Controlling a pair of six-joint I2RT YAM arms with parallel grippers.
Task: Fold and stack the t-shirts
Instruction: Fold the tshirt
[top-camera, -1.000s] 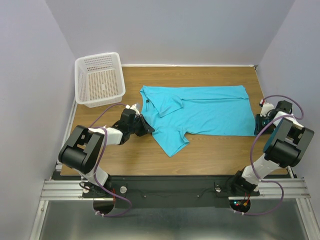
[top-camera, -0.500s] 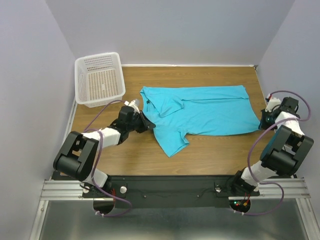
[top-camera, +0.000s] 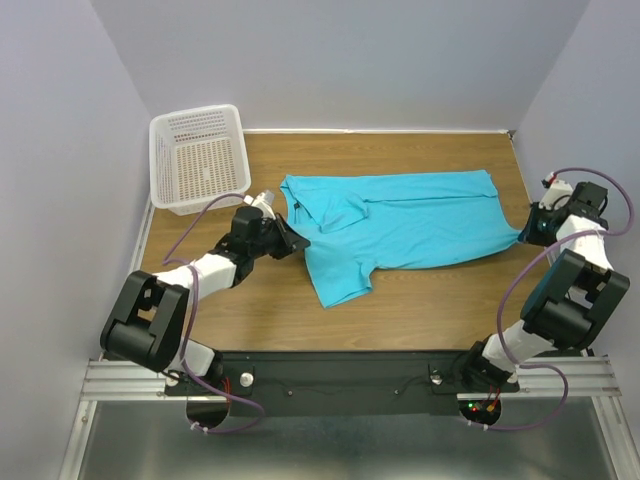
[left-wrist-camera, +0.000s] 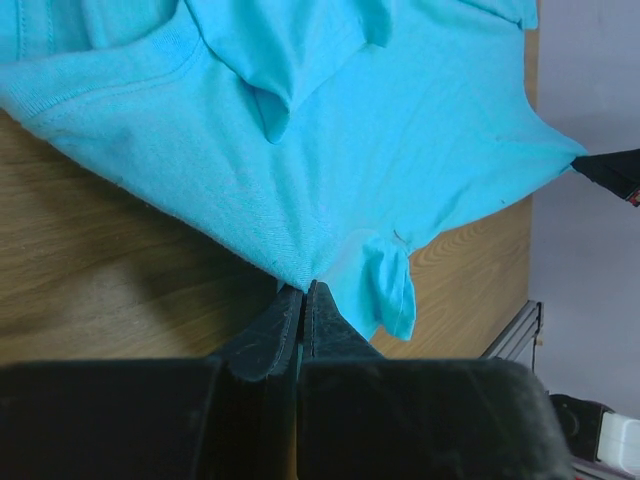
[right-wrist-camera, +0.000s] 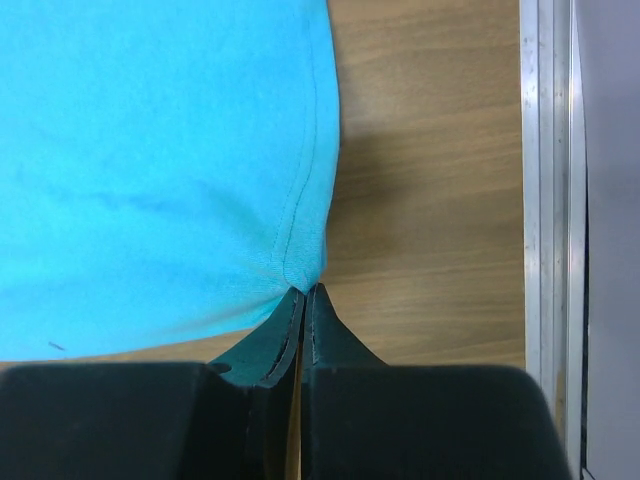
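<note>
Turquoise t-shirt (top-camera: 420, 225): partly lifted off the wooden table (top-camera: 450, 300) by both grippers, just to the right of the white mesh basket (top-camera: 196, 113) and not touching it; collar end toward the basket, hem end away from it.
Collar: on the shirt's basket-side edge, with a small dark label (top-camera: 296, 200) showing.
Upper sleeve (top-camera: 345, 212): folded in over the chest, a short way right of the collar, on the side of the shirt nearer the basket.
Lower sleeve (top-camera: 342, 278): sticks out toward the near table edge, further from the basket than the collar is.
Left gripper (top-camera: 296, 243): near the basket's near right corner, a little above the table; jaws pressed together on the shirt's shoulder edge, and the left wrist view shows the cloth running into the tips.
Right gripper (top-camera: 524, 232): on the far side of the shirt from the basket, well apart from it, by the right table edge; jaws pinched narrow on the near hem corner, where the right wrist view shows the cloth puckered at the tips.
Hem corner: drawn out into a point toward the right gripper, away from the basket.
Basket: upright at the far left corner of the table; it is empty.
</note>
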